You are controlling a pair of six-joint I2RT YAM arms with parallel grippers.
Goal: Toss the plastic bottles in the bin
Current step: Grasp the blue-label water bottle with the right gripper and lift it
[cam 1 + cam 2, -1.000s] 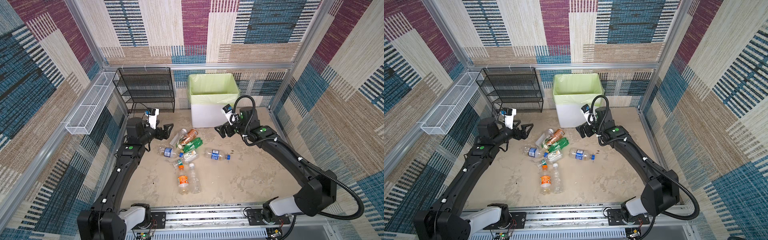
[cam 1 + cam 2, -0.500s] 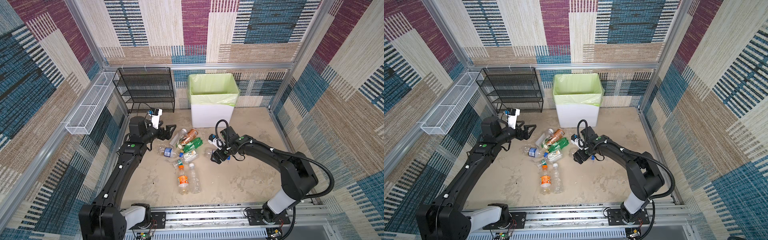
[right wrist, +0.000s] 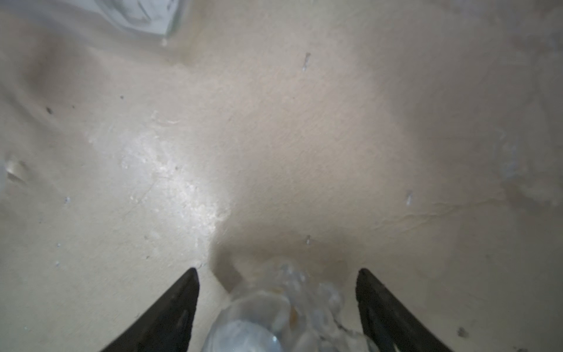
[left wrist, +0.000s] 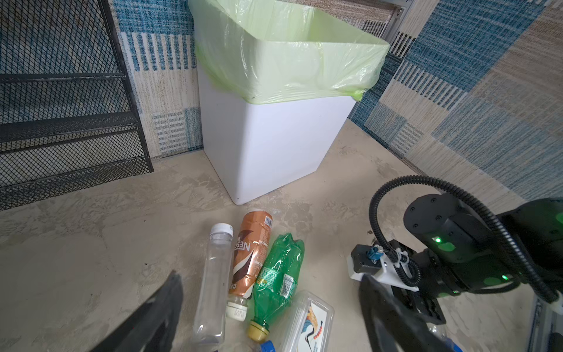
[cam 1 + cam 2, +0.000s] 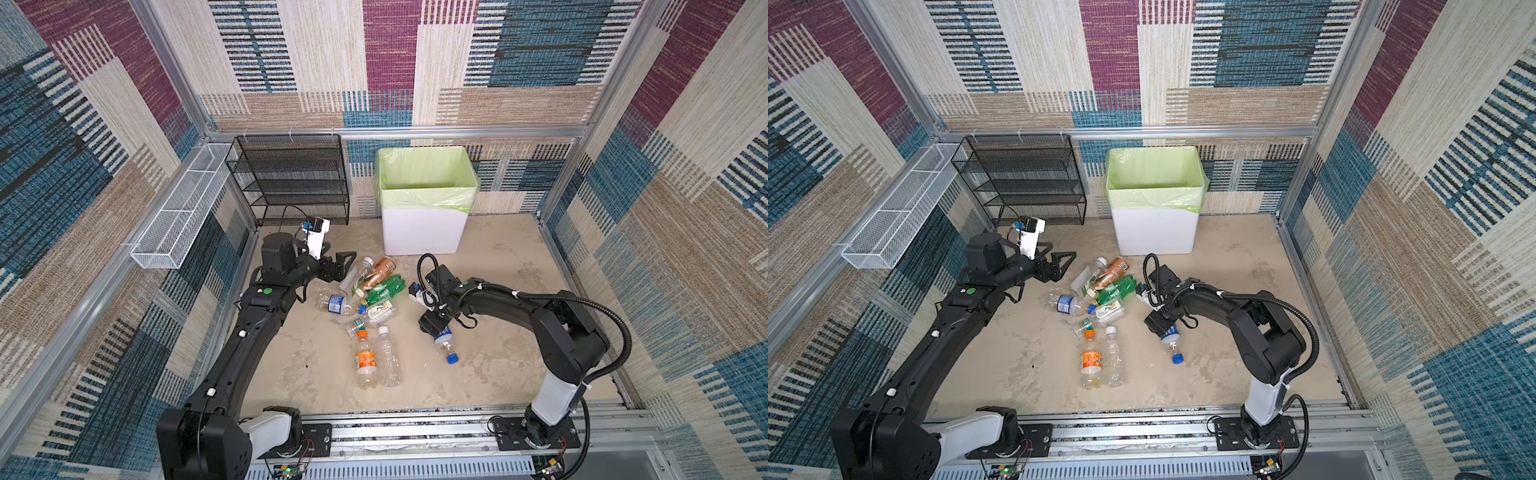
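Note:
Several plastic bottles lie in a heap on the floor: a clear one with a white cap (image 5: 356,272), a brown one (image 4: 251,253) and a green one (image 4: 278,274). An orange-labelled bottle (image 5: 365,363) and a clear one (image 5: 388,359) lie nearer the front. My right gripper (image 5: 434,328) is down at the floor, open, with its jaws on either side of a clear blue-capped bottle (image 5: 445,347) and a gap on each side of it (image 3: 274,311). My left gripper (image 5: 334,259) hangs open just above the heap's left end. The bin (image 5: 424,232), white with a pale green bag, stands behind the heap.
A black mesh rack (image 5: 291,178) stands at the back left beside the bin. A long white wire basket (image 5: 178,220) hangs on the left wall. The arms' rail (image 5: 415,432) runs along the front edge, and patterned walls close in three sides.
My right arm has swung down from beside the bin to the floor, over the blue-capped bottle, which has turned cap toward the front; its jaws have narrowed. My left gripper has edged toward the heap.

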